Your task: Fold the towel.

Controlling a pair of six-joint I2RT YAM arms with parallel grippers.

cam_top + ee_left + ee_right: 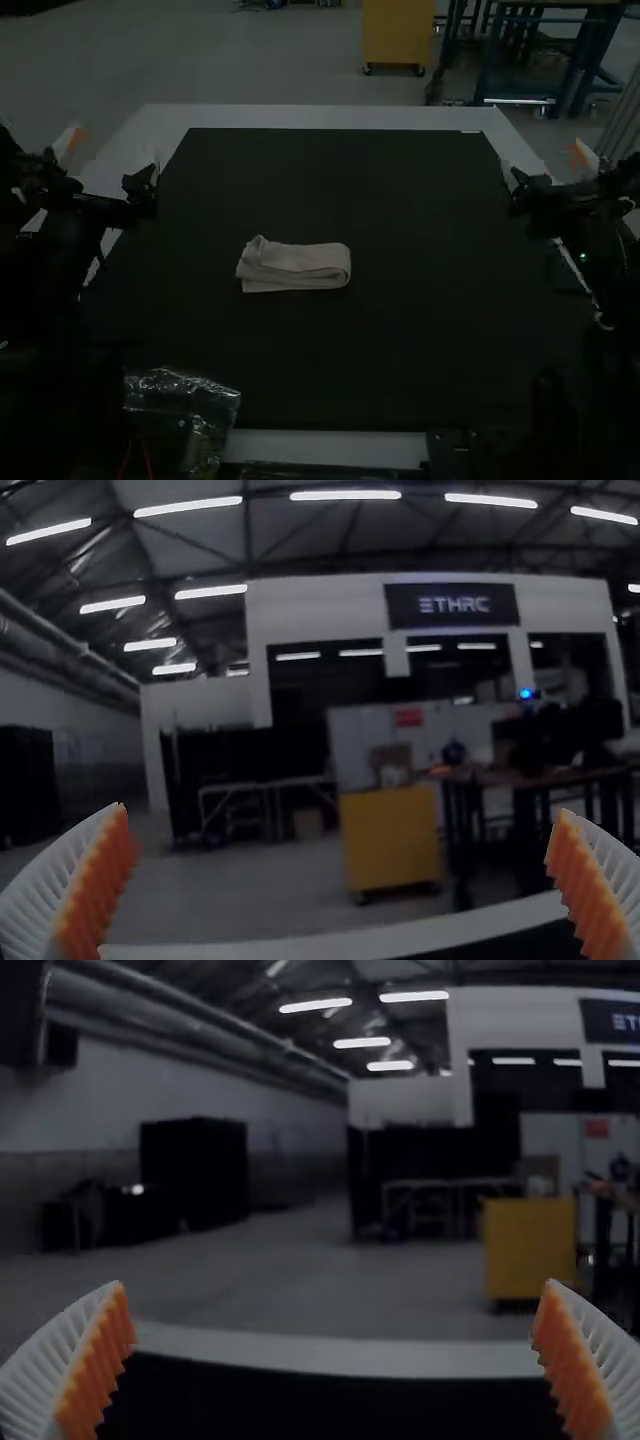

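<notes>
OK, biggest 1st: tabletop (pixel 320 117), its pale rim running out beyond the towel (pixel 300 262) on the far side. Dark mat (pixel 400 350) lies right under the towel, prob. there for contrast & grip. L arm (pixel 85 203) stands well off to the towel's L, R arm (pixel 590 200) well off to its R; prob. kept wide so neither drags the cloth. Clear plastic bag (pixel 190 395) sits nearer the base side than the towel, a bit L, apart from it.

Now the towel itself: folded into a narrow stacked strip, lying flat, rounded fold at R end, layered edges at L. Nobody's on it. L gripper (pixel 343 810): jaws wide, empty. R gripper (pixel 335 1285): same, wide, nothing in. Makes sense if the folding's basically done, & I'd call it so. Last, smallest: corner (pixel 258 241) poking up at towel's far L. Might want a light tuck; pinch only the top layer & the stack could slip open.
</notes>
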